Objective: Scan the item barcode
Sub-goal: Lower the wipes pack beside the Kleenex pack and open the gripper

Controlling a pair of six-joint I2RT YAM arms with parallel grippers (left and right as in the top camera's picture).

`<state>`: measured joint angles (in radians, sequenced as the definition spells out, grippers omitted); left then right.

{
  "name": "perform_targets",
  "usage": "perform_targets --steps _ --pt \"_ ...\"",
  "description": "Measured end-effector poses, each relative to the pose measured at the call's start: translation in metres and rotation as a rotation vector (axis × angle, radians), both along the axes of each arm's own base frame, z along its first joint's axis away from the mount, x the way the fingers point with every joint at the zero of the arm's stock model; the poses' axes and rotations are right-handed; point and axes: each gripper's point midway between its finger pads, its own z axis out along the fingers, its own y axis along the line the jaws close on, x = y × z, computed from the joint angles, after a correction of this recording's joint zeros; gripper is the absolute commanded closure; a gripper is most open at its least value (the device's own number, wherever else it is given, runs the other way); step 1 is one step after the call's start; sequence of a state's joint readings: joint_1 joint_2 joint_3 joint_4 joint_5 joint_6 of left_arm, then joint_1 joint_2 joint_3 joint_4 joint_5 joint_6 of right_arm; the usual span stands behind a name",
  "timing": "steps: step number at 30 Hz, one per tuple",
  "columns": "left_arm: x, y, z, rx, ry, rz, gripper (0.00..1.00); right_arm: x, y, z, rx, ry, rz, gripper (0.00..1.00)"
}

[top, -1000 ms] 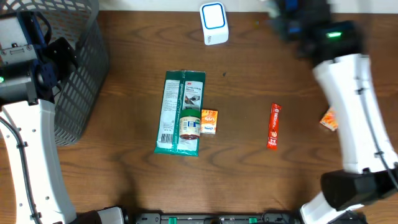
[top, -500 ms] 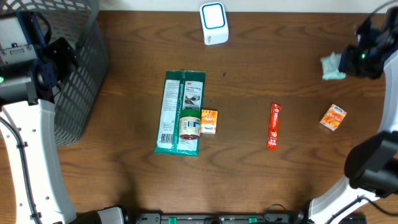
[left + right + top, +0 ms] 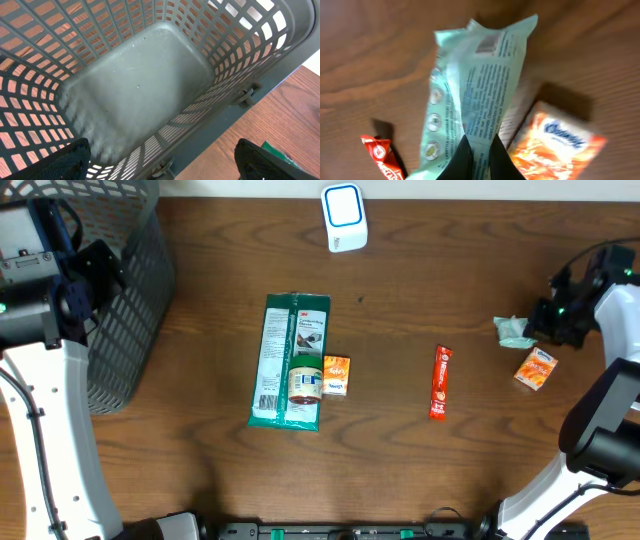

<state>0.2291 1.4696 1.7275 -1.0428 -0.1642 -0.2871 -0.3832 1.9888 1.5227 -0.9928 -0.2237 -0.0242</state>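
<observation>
jaws first: my right gripper (image 3: 479, 150) is clamped tight on one narrow end of the pale green packet (image 3: 475, 95), while my left gripper (image 3: 162, 159) stands spread wide with nothing between its fingers. the packet's long axis runs straight out from the right fingers, and its printed side faces the wrist camera. a small grey code patch (image 3: 485, 46) sits near the far end. from overhead the packet (image 3: 512, 330) lies well away from the white scanner (image 3: 344, 218), off to the scanner's right and nearer my side of the table. its free end points back toward the middle. i cannot tell whether it touches the wood. an orange box (image 3: 536, 369) lies just beside it, farther from the scanner, and a red stick (image 3: 440, 383) lies off to the packet's left. far to the scanner's left is the grey basket (image 3: 135, 85); the left wrist view shows only its floor and lattice walls.
</observation>
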Motion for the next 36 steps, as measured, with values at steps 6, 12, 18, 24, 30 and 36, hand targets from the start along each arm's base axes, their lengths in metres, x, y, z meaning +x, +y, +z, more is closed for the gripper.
perform_targets --steps 6,12,18,24,30,36 --pt "0.0 0.0 0.0 0.0 0.0 0.0 0.08 -0.021 -0.003 -0.033 -0.043 0.055 -0.014 0.97" --pt "0.0 0.0 0.0 0.0 0.0 0.0 0.07 -0.043 -0.031 -0.041 -0.222 0.157 -0.031 0.91" --pt "0.0 0.0 0.0 0.0 0.0 0.0 0.08 -0.051 -0.064 -0.037 -0.412 0.209 -0.055 0.31" --pt "0.0 0.0 0.0 0.0 0.0 0.0 0.07 -0.056 -0.075 -0.032 -0.474 0.24 -0.061 0.01" --pt "0.0 0.0 0.0 0.0 0.0 0.0 0.07 -0.055 -0.075 0.002 -0.456 0.282 -0.05 0.01" --pt "0.0 0.0 0.0 0.0 0.0 0.0 0.07 -0.026 -0.058 0.063 -0.329 0.172 -0.05 0.01"
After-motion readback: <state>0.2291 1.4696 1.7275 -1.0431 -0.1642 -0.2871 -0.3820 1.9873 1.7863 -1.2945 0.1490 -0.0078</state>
